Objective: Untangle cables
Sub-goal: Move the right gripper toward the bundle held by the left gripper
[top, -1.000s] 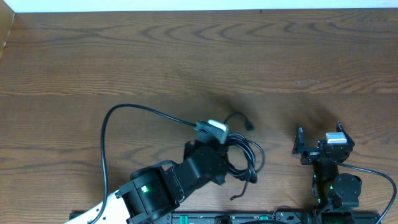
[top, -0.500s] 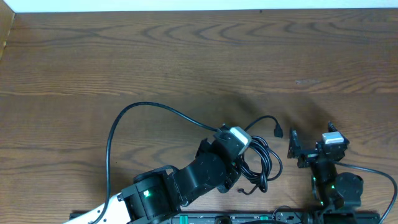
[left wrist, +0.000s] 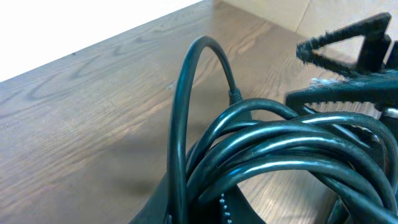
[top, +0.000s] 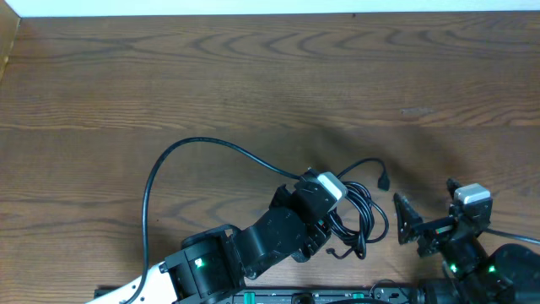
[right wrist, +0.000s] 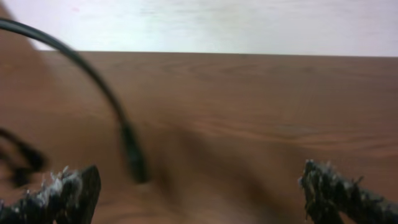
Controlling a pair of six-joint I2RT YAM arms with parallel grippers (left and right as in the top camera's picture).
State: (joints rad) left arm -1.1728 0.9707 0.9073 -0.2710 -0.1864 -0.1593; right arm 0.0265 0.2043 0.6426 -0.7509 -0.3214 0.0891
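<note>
left claw (top: pixel 342 215) pinched shut on the cables (top: pixel 368 211), right claw (top: pixel 408 225) wide open and empty just beside them, lots of bare table (top: pixel 253 84) ahead, far edge well away

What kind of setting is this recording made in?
Probably a robot test bench: a bare wood-grain tabletop, a tangled bundle of thin black cables, and a plain white wall behind.
</note>
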